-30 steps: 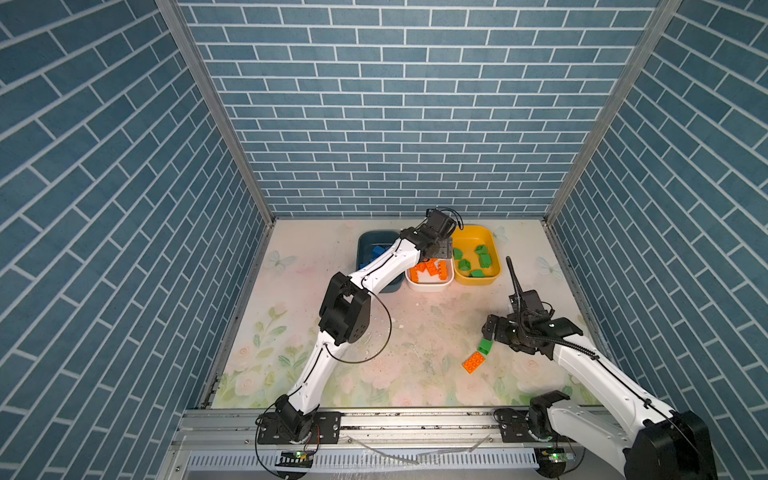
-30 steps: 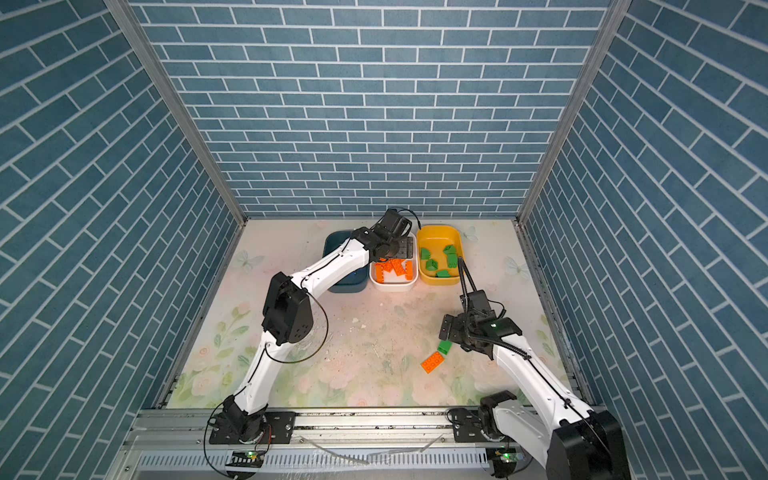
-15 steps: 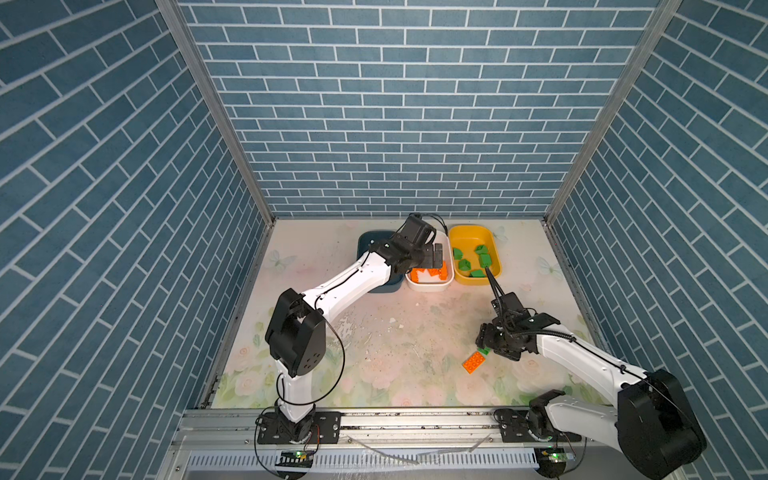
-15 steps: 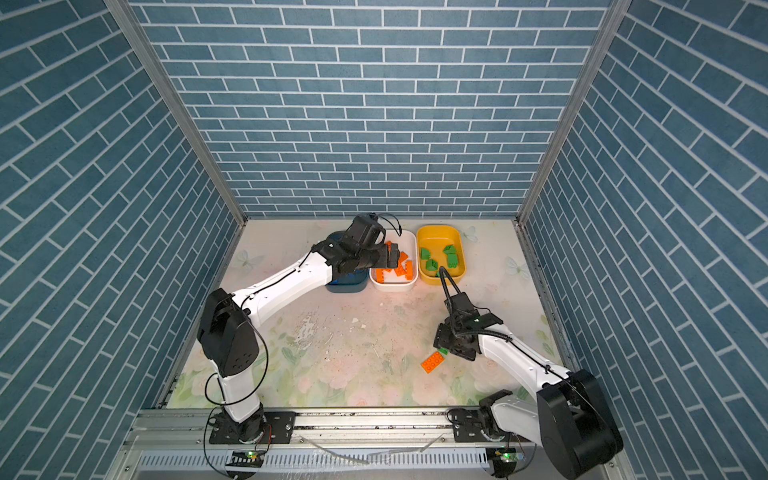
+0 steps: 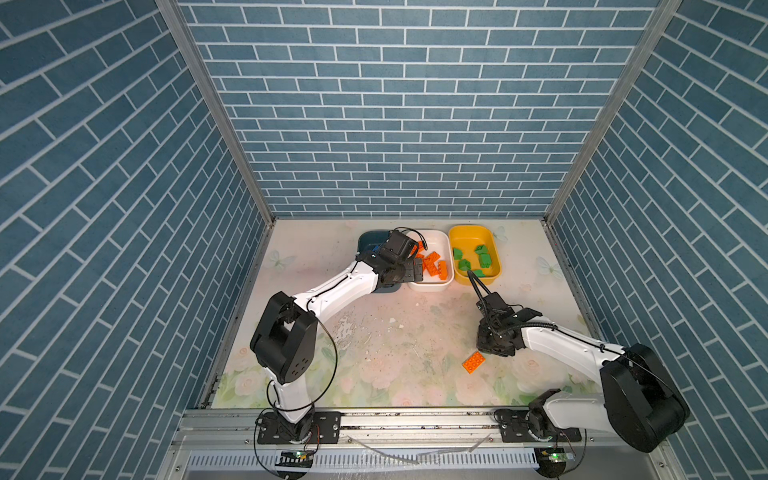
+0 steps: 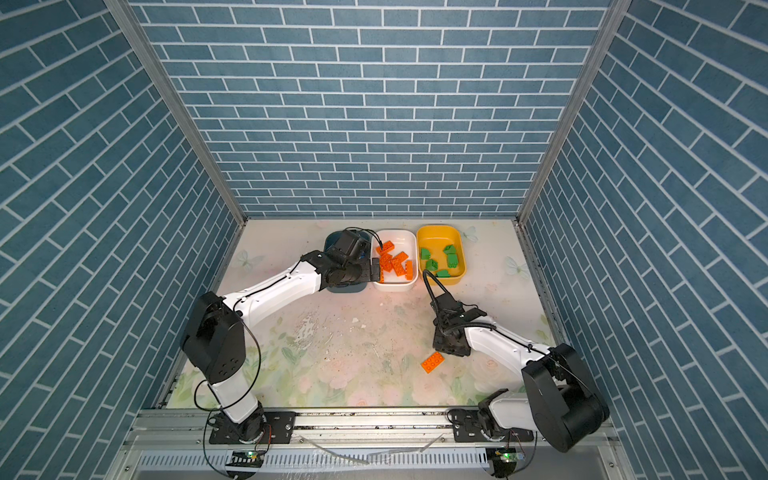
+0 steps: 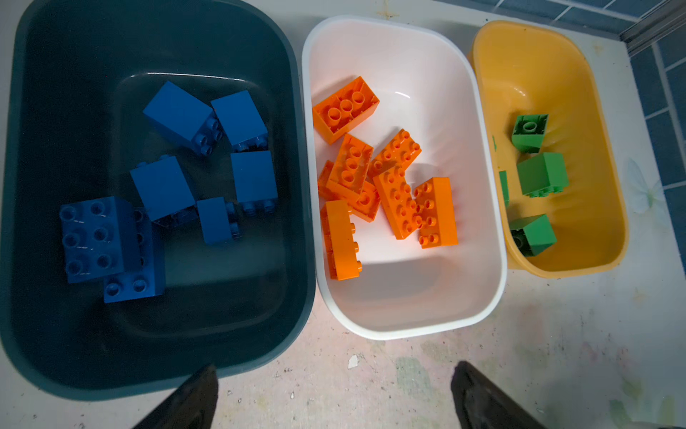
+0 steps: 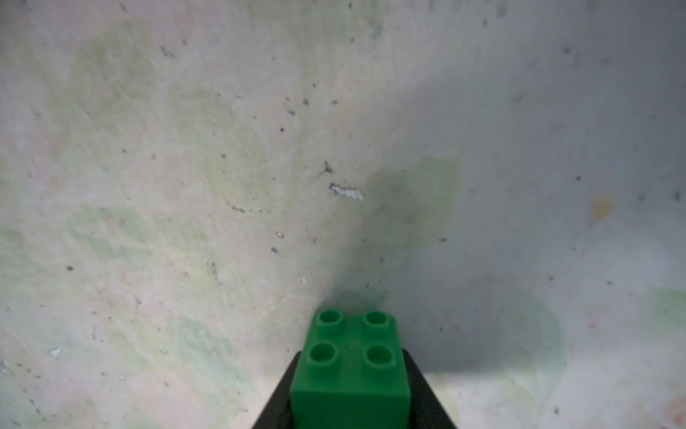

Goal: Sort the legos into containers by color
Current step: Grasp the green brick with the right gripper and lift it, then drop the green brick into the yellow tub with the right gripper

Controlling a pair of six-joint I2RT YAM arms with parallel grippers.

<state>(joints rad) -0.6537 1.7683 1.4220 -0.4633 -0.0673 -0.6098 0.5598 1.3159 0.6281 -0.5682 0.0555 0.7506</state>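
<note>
Your right gripper (image 5: 493, 349) sits low over the mat (image 5: 395, 332) at the lower right of both top views. Its jaws are drawn in against two opposite sides of a square green brick (image 8: 350, 371), whose four studs face the wrist camera. You cannot tell whether the brick has cleared the mat.

The coming carry likely turns on the yellow tub (image 5: 469, 235). In both top views it lies up the frame and a little left of that gripper, well apart from it, with its long axis running up and down the frame. The other greens (image 5: 485, 261) lie inside it. Your right arm is the nearer one to it.

Just beside the right gripper, below and to its left, one orange brick (image 5: 473, 362) lies flat on the mat, studs up. Its long axis slants from lower left to upper right. It looks like the only piece left outside the tubs.

Your left gripper (image 7: 334, 375) hangs at upper centre in both top views, by the near rims of the teal tub (image 7: 222, 334) and the white tub (image 7: 408, 293). Its jaws are spread wide with only bare mat between them, and it holds nothing. The teal tub holds blue bricks and the white tub orange ones.
</note>
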